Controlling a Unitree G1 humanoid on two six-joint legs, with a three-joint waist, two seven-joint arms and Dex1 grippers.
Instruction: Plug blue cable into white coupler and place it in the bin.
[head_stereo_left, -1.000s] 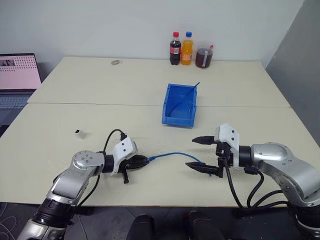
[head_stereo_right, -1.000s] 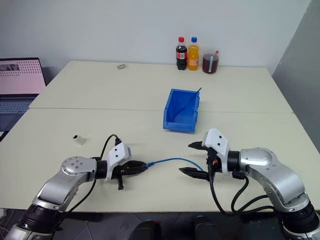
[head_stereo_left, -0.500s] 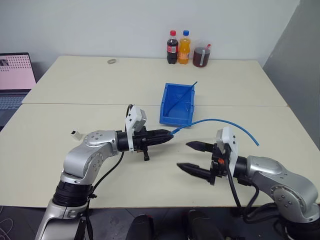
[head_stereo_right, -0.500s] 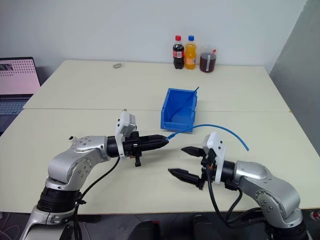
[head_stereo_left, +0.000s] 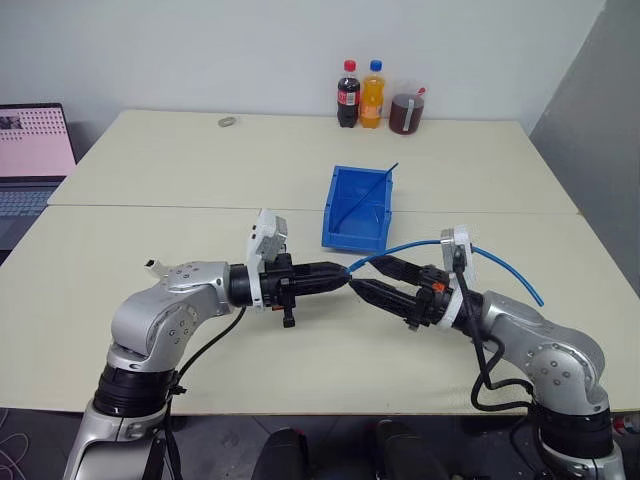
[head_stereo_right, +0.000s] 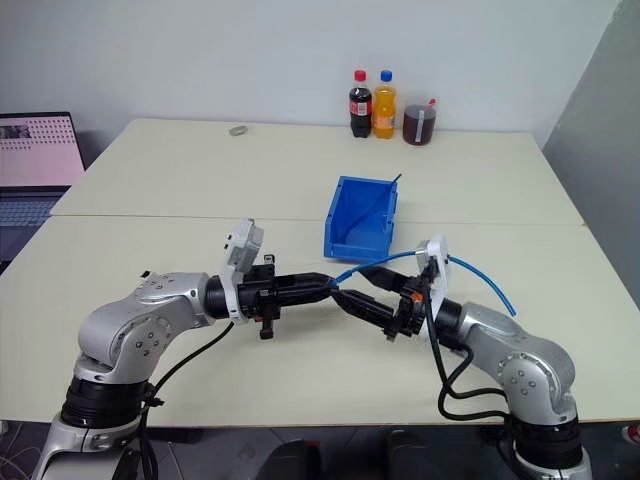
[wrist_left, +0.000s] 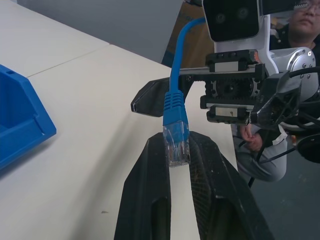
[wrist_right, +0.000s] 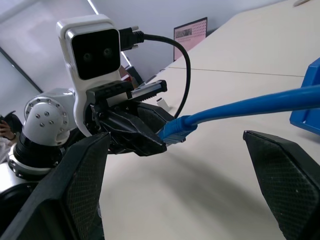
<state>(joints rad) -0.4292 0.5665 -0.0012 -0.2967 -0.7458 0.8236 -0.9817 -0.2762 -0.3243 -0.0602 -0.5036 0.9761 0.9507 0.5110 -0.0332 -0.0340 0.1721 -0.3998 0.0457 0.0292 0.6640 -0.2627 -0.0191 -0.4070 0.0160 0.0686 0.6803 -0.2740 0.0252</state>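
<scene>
My left gripper (head_stereo_left: 343, 274) is raised over the near part of the table and is shut on the clear plug of the blue cable (wrist_left: 176, 105). From there the cable (head_stereo_left: 400, 247) arcs away over my right forearm. My right gripper (head_stereo_left: 373, 278) is open and faces the left one tip to tip, one finger on each side of the plug (wrist_right: 175, 129). The white coupler (head_stereo_left: 153, 266) sits on the table beside my left arm, apart from both grippers. The blue bin (head_stereo_left: 352, 238) stands at mid-table beyond the grippers, with a dark blue strand leaning inside it.
Two bottles (head_stereo_left: 360, 95) and a jar of dark liquid (head_stereo_left: 406, 112) stand at the far edge. A small grey ring (head_stereo_left: 228, 122) lies at the far left. A laptop (head_stereo_left: 35, 150) is beside the table's left. A person (wrist_left: 260, 145) sits behind my right arm.
My left gripper has lifted the cable's plug off the table and swung it right. My right gripper has rolled and moved left until its open fingers flank the plug.
</scene>
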